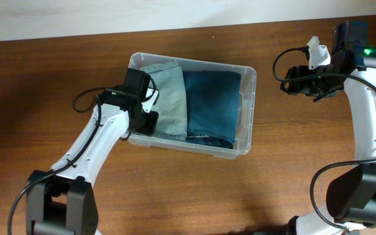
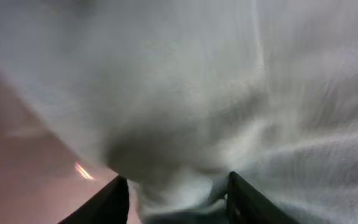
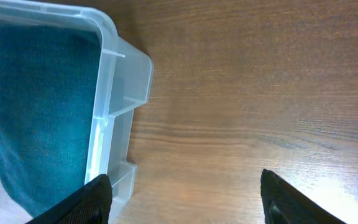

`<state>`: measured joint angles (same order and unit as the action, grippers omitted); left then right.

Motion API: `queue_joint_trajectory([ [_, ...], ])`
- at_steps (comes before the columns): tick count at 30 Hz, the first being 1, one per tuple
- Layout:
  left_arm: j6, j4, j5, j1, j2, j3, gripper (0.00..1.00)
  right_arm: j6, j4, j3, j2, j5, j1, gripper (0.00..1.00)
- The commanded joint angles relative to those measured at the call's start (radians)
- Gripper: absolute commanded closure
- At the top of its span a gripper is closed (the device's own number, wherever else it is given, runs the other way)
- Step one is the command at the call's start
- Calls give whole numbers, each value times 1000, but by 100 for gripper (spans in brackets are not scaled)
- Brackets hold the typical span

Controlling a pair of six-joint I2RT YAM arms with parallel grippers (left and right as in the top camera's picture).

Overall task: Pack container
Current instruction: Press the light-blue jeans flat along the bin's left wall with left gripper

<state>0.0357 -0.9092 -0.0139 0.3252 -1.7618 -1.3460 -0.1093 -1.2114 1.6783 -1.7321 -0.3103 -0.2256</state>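
Observation:
The clear plastic container (image 1: 248, 111) stands mid-table and holds a folded dark blue cloth (image 1: 211, 101) on its right side and a pale grey-green cloth (image 1: 172, 98) on its left. My left gripper (image 1: 149, 121) reaches down inside the container's left end. In the left wrist view its fingers (image 2: 178, 199) are open around a bunched fold of the pale cloth (image 2: 229, 93), which fills the frame. My right gripper (image 1: 291, 81) is open and empty above bare table, right of the container. The right wrist view (image 3: 182, 199) shows the container's corner (image 3: 114, 81) and the blue cloth (image 3: 36, 106).
The table is brown wood (image 1: 292, 163). A white wall edge (image 1: 77, 16) runs along the back. The left arm lies from the front left toward the container; the right arm curves along the right edge.

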Motion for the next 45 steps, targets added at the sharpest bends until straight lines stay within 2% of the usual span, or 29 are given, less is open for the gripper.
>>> queue_joint_trajectory([
  [1,3,22,-62,-6,43,-119,43,-6,0,16,29,9,3,30],
  [4,6,113,-62,-5,75,-152,36,-6,0,16,29,8,3,30],
  [9,13,298,-50,-5,48,-153,36,-6,-2,16,29,8,3,30],
  [11,13,336,-45,-5,9,-153,37,-6,-5,16,29,8,3,30],
  [16,13,370,72,-5,-164,-153,36,-6,-6,16,29,8,3,30],
  [23,24,338,130,-5,-316,-153,36,-6,-9,16,29,8,3,30],
  [26,45,291,114,-5,-290,-166,37,-6,-8,16,29,8,3,30],
  [27,42,238,104,-5,-255,-177,43,-7,-8,16,29,8,3,30],
  [30,-1,172,104,-4,-206,-177,45,-7,-6,16,29,8,3,30],
  [33,-46,119,104,4,-198,-177,45,-7,-5,16,29,9,3,30],
  [43,-48,48,92,39,-199,-177,44,-7,-9,16,29,9,3,30],
  [45,-72,33,33,39,-199,-177,44,-7,-13,16,29,9,3,30],
])
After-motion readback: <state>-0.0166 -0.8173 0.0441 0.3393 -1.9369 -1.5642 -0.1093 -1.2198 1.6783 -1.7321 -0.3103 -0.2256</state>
